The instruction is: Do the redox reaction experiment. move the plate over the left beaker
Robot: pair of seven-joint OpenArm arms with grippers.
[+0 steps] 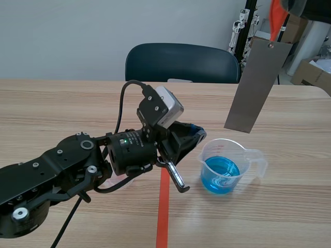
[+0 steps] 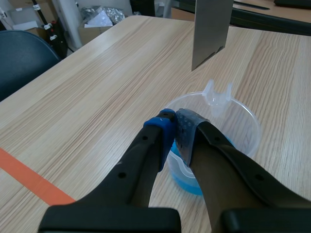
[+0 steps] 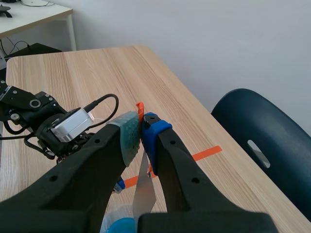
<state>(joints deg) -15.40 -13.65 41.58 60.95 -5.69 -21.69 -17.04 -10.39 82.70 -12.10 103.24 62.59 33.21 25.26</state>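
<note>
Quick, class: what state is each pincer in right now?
Left pincer: closed on nothing, beside the beaker.
Right pincer: closed on the plate, which hangs over the table.

Our black left arm (image 1: 62,165) lies low, left gripper (image 2: 174,127) shut on nothing beside the clear plastic beaker (image 1: 243,155); our right gripper (image 3: 142,128), raised high, clamps the grey metal plate (image 1: 256,85).

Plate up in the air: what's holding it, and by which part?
The right gripper holds the plate by the orange tab at its top edge; the rest hangs free.
</note>
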